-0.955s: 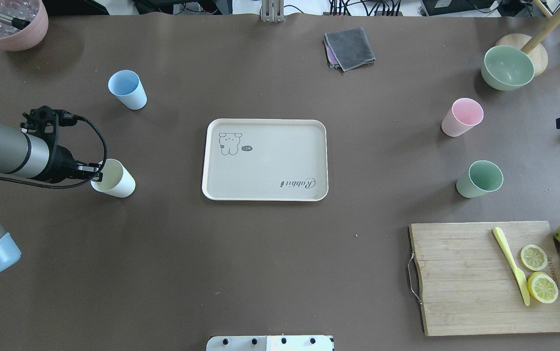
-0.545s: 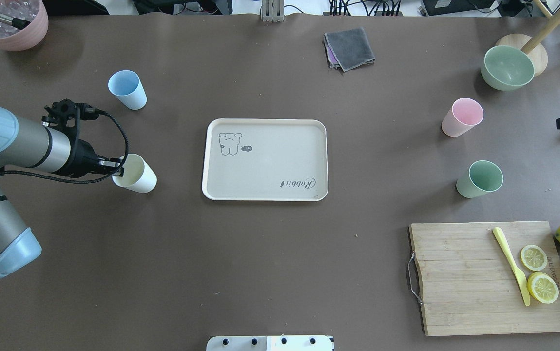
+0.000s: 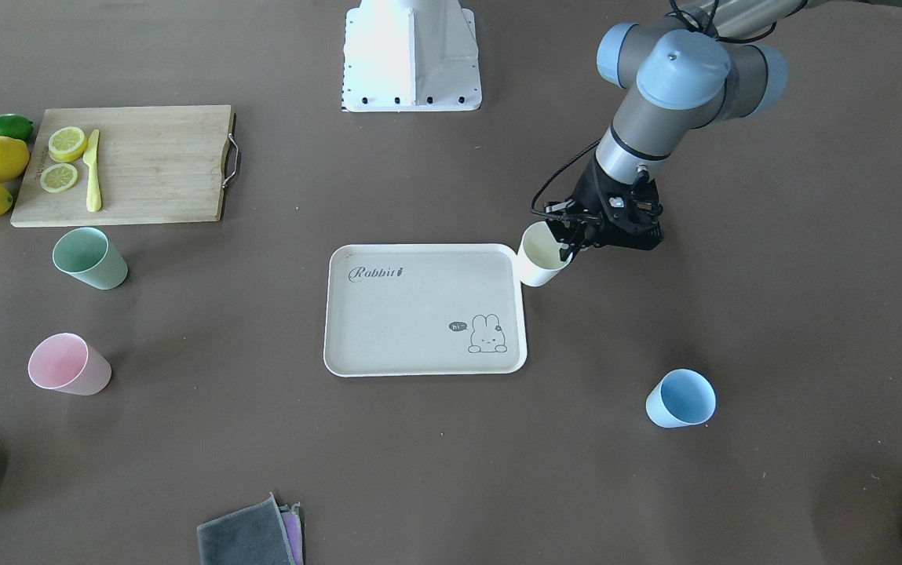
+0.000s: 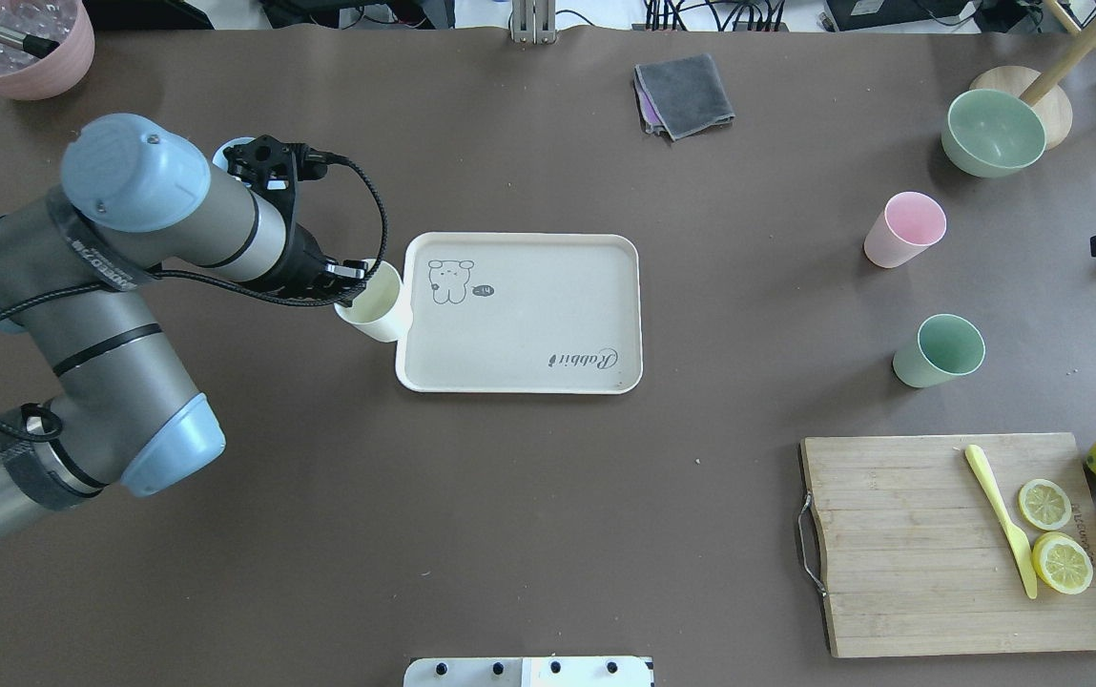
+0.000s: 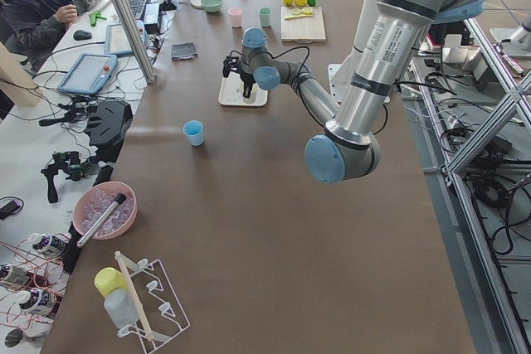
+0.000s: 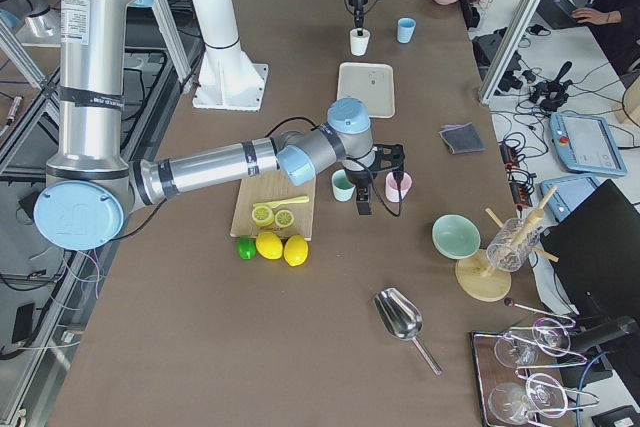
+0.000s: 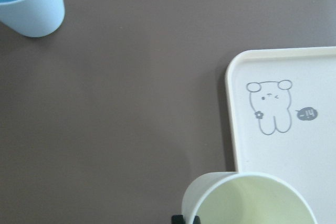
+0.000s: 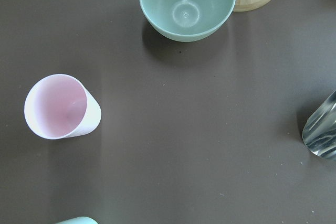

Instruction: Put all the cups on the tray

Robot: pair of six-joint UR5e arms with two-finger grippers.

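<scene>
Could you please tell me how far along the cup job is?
Done: nothing, the tray holds no cup. In hand: the left claw grips the white cup by its rim at the tray's edge. Left: the blue cup, pink cup and green cup stand on the table.

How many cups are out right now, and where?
4. The cream cup is in the left gripper at the edge of the tray; the blue cup stands on the robot's left, the pink cup and green cup on its right.
</scene>
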